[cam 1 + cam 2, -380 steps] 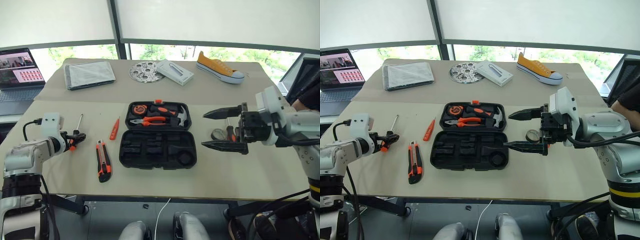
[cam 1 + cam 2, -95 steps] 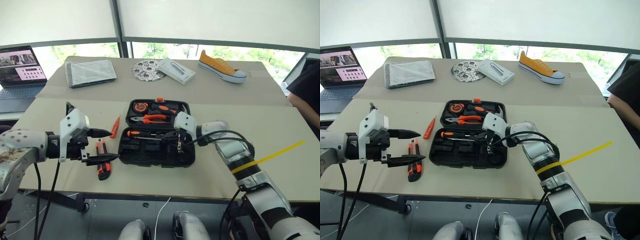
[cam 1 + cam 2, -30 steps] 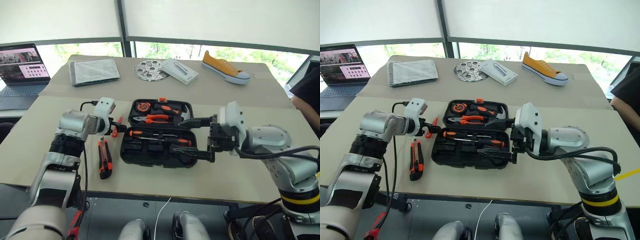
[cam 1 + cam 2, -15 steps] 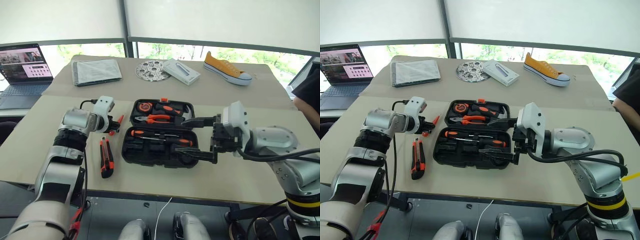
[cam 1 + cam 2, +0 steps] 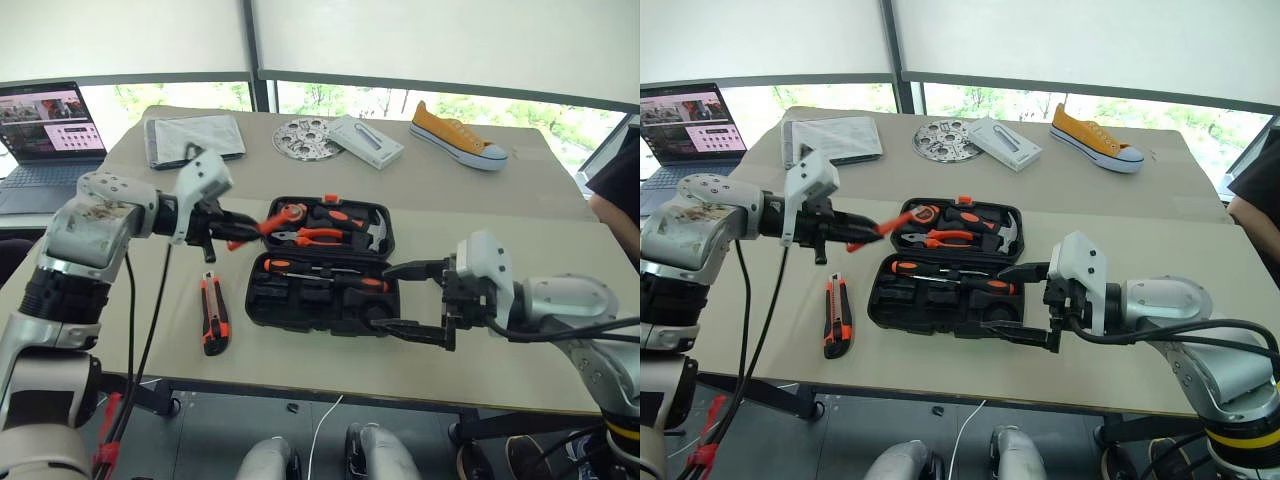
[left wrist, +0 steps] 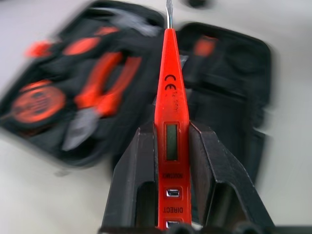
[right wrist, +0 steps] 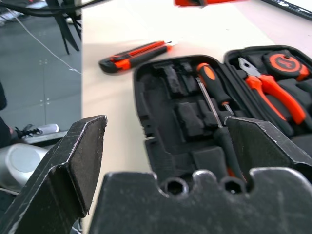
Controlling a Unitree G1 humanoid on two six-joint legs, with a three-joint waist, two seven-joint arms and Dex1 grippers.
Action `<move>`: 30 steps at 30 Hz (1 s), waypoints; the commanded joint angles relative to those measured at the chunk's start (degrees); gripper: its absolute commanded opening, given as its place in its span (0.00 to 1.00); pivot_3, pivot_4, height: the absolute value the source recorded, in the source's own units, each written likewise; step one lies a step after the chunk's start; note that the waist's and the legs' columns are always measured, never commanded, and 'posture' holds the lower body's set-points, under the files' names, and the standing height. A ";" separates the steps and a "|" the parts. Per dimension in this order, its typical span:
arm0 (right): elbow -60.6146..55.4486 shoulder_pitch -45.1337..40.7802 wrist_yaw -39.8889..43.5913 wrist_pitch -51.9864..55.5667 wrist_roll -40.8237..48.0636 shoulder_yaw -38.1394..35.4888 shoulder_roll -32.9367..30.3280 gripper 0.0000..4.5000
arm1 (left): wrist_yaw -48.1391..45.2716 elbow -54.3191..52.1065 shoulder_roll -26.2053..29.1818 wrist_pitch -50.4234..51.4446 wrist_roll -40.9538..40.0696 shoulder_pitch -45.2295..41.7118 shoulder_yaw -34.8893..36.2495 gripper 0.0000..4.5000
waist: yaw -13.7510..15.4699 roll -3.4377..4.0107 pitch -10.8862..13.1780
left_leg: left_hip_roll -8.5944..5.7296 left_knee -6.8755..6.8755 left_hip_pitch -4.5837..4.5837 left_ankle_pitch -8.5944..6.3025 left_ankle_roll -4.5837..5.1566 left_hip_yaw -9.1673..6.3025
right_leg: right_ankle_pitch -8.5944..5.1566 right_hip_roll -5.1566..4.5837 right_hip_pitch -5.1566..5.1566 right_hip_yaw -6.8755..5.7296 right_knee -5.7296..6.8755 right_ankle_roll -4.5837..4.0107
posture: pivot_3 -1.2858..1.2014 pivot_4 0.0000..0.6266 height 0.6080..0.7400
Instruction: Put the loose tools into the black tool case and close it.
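Observation:
My left gripper (image 5: pixel 225 225) is shut on the slim orange tester screwdriver (image 5: pixel 256 224), held in the air just left of the open black tool case (image 5: pixel 300 300). The tester's tip points toward the case. In the left wrist view the tester (image 6: pixel 165 97) sits clamped between the two fingers. Two black-and-orange screwdrivers (image 5: pixel 318 274) lie in the case's near half. On the table left of the case lies the utility knife (image 5: pixel 212 315). My right gripper (image 5: pixel 382 297) hangs open at the case's near right corner, holding nothing.
Pliers (image 5: pixel 312 236), a tape measure (image 5: pixel 291 212) and a hammer (image 5: pixel 374 232) fill the case's far half. Behind it are a grey cloth (image 5: pixel 195 135), a metal disc (image 5: pixel 305 140), a white box (image 5: pixel 365 140) and a yellow shoe (image 5: pixel 462 135). A laptop (image 5: pixel 40 125) sits far left.
My left gripper closed on the tester, lifted it off the table and swung it right toward the case while rolling. The right gripper drew back a little, still open.

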 commanded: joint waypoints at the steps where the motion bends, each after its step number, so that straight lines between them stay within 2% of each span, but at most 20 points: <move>1: -2.50 0.46 -1.99 -0.19 1.12 -2.60 0.02 1.00 | -2.78 1.19 -1.67 -5.91 5.46 -0.56 -5.68 0.10 | 0.01 0.00 0.00 | 0.01 0.10 -0.05 0.01 0.02 0.00 | -0.01 0.05 0.00 0.00 0.02 0.01 | 0.52 0.24 0.94; 5: -3.18 0.85 -3.80 -0.01 1.66 -2.97 0.38 1.00 | -2.32 7.69 -5.44 -11.92 11.16 -2.92 -9.66 0.10 | 0.00 -0.01 0.00 | 0.03 0.19 -0.16 0.02 0.10 -0.01 | 0.00 0.25 -0.02 -0.01 0.02 0.01 | 0.52 0.24 0.94; 12: -4.11 1.80 -5.90 0.01 1.93 -3.23 0.75 1.00 | -3.17 16.27 -10.69 -18.50 16.38 -5.85 -11.59 0.10 | 0.00 -0.01 0.00 | 0.19 0.41 -0.39 -0.10 0.34 -0.05 | 0.08 0.63 -0.06 -0.04 -0.08 -0.11 | 0.52 0.24 0.94; 23: -5.02 2.33 -8.35 0.00 2.93 -3.06 1.62 1.00 | -5.71 24.20 -12.41 -26.69 21.75 -8.16 -11.95 0.10 | 0.02 -0.01 0.00 | 0.26 0.56 -0.52 -0.22 0.55 -0.05 | 0.15 0.66 -0.08 -0.09 -0.16 -0.08 | 0.52 0.24 0.94; 27: -5.00 2.15 -8.84 -0.19 3.04 -2.50 1.77 1.00 | -7.32 24.00 -13.29 -24.47 21.22 -8.00 -11.40 0.10 | 0.01 -0.02 0.00 | 0.26 0.57 -0.52 -0.23 0.56 -0.05 | 0.20 0.66 -0.07 -0.10 -0.17 -0.14 | 0.52 0.24 0.94; 29: -4.96 2.08 -8.99 -0.24 3.15 -2.32 1.84 1.00 | -6.79 24.35 -13.58 -24.93 21.91 -8.04 -11.16 0.32 | 0.02 -0.02 0.00 | 0.26 0.57 -0.52 -0.23 0.57 -0.05 | 0.20 0.66 -0.07 -0.10 -0.17 -0.13 | 0.52 0.24 0.94; 30: -4.94 2.05 -9.07 -0.26 3.21 -2.26 1.83 1.00 | -6.75 24.43 -13.66 -25.09 22.10 -8.04 -11.05 0.36 | 0.02 -0.02 0.00 | 0.26 0.57 -0.52 -0.23 0.57 -0.05 | 0.19 0.66 -0.07 -0.10 -0.17 -0.13 | 0.52 0.24 0.94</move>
